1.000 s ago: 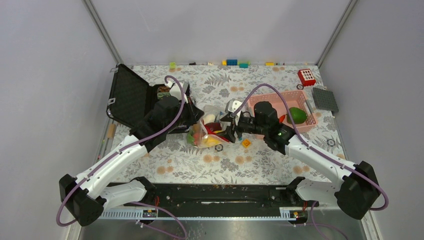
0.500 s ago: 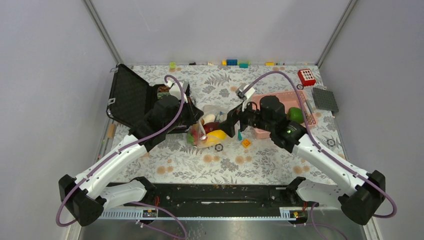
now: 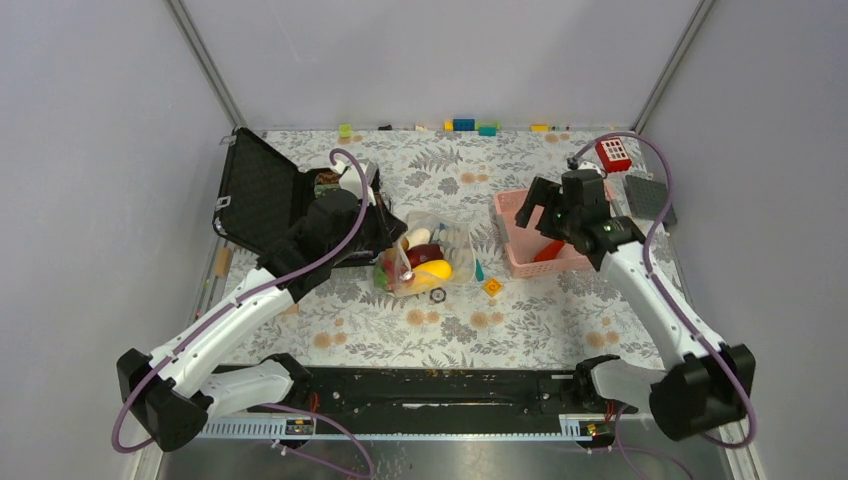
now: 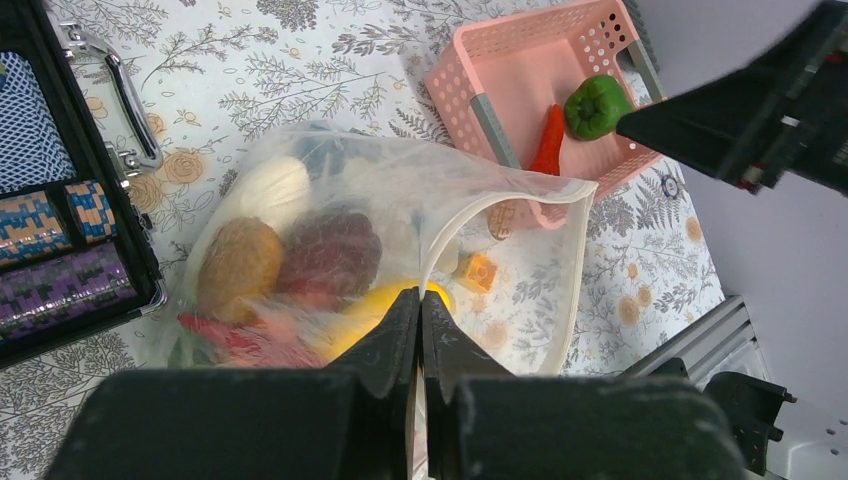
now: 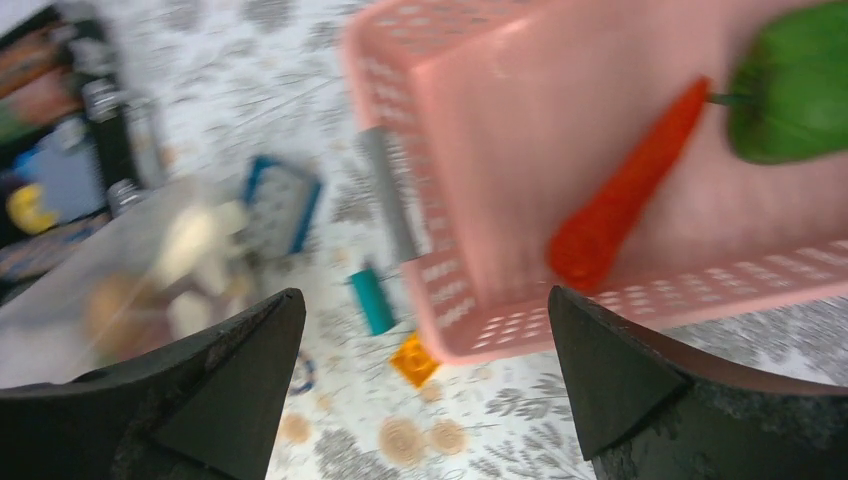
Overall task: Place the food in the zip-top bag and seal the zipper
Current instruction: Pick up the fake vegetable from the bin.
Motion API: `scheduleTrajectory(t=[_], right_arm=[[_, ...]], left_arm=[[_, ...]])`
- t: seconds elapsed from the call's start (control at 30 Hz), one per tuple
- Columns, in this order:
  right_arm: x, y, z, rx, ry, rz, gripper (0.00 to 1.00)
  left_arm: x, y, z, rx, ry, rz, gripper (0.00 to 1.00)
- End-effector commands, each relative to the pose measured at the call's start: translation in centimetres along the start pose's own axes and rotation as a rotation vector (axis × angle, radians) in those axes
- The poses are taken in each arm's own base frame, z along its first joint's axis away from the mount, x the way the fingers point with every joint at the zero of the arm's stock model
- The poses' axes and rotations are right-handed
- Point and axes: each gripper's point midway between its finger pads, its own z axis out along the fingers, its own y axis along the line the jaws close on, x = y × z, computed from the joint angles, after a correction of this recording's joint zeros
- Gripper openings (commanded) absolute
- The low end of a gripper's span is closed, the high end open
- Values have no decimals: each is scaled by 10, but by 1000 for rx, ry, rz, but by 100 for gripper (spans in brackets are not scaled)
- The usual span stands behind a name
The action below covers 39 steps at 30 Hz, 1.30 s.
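Two items, carrot (image 4: 548, 140) and pepper (image 4: 594, 105), in basket (image 4: 520, 70); bag (image 4: 540, 270) holds the rest.

Top external looks down from high behind the robot, whole floral-cloth table (image 3: 520, 320) in frame. Left wrist looks down close on clear floppy plastic bag (image 4: 400, 190). Right wrist, blurred, sits close over pink slatted plastic basket (image 5: 520, 120). All three share the basket.
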Motion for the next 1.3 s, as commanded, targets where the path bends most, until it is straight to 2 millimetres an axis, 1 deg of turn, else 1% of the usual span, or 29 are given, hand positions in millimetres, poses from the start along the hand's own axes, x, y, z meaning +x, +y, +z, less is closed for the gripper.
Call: scheduleTrajectory(t=[0.0, 0.07, 0.13, 0.2, 0.3, 0.43, 0.5, 0.6, 0.77, 0.93, 1.0, 1.13, 1.23, 1.27], right_arm=[[-15, -69, 18, 300, 15, 115, 99], [-15, -91, 31, 370, 53, 159, 99], [-9, -101, 44, 385, 115, 208, 98], [-1, -105, 60, 398, 166, 214, 99], [7, -107, 76, 411, 218, 239, 100], [19, -116, 93, 454, 264, 281, 100], [27, -118, 100, 461, 293, 296, 100], [32, -121, 109, 471, 318, 301, 100], [36, -117, 122, 450, 355, 314, 100], [38, -108, 135, 405, 391, 329, 99], [38, -109, 139, 405, 391, 330, 98], [41, -98, 146, 347, 408, 354, 93], [43, -95, 148, 332, 420, 344, 92], [45, -96, 148, 334, 423, 340, 91]], left_arm=[[-15, -13, 3, 45, -34, 5, 0], [-13, -12, 5, 40, -24, 3, 0], [-12, -11, 7, 35, -19, -3, 0], [-10, -11, 8, 34, -14, -6, 0], [-10, -11, 11, 30, -9, -9, 0], [-4, -16, 13, 52, 35, -19, 0], [-2, -15, 14, 48, 46, -19, 0], [-2, -13, 14, 34, 48, -16, 0], [-4, -13, 17, 24, 54, -6, 0], [-4, -9, 21, -4, 65, 6, 0], [-2, -7, 23, -16, 77, 8, 0], [-2, -6, 23, -19, 78, 12, 0], [-3, -7, 22, -17, 76, 17, 0], [-6, -4, 22, -35, 62, 19, 0]])
